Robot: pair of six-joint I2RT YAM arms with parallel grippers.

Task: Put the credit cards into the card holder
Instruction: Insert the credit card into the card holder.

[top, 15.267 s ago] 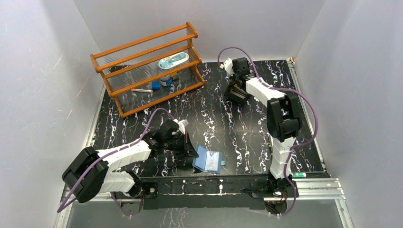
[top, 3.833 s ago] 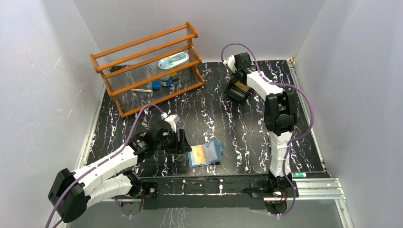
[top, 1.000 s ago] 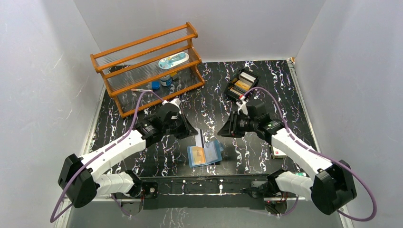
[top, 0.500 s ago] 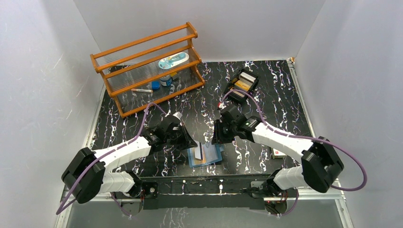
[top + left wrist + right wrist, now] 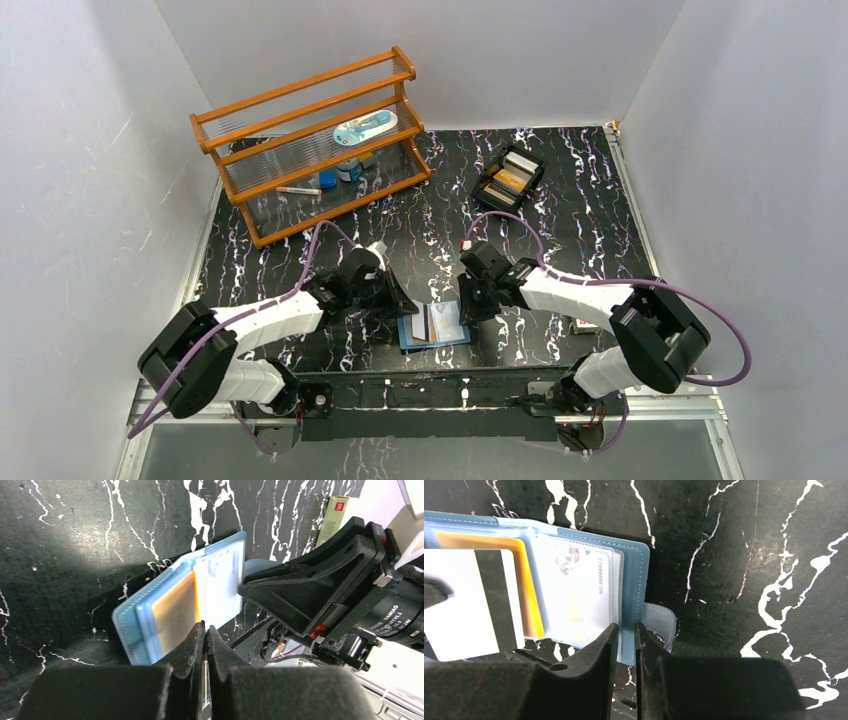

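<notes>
The left gripper [image 5: 205, 630] had its jaws pressed flat together. The right wrist view showed a white credit card [image 5: 454, 620] with a dark stripe pinched at its tip and held over the left-hand page of the open holder. The right gripper [image 5: 626, 630] was narrowed to a slit. Its two black fingers [image 5: 594, 656] stood either side of the right-hand edge of the teal-blue folding card holder [image 5: 638, 580]; whether they actually clamped that edge could not be told.

The holder lay open on the black, white-veined tabletop [image 5: 724, 555], near the table's front edge and between the two arms. Inside it, an orange-gold plastic card [image 5: 531, 600] sat in a slot, partly under the white one. Beside it a pale card with a printed number [image 5: 579, 595] showed through a clear sleeve. A small light-blue snap tab [image 5: 659, 622] stuck out from the holder's right side, just beside the right gripper's fingers.

Well apart, toward the back of the table, stood a black rectangular tray [image 5: 482, 192] with more orange and pale cards in it. At the back left was a brown wooden rack [image 5: 270, 150] with clear shelves carrying a few small items.
</notes>
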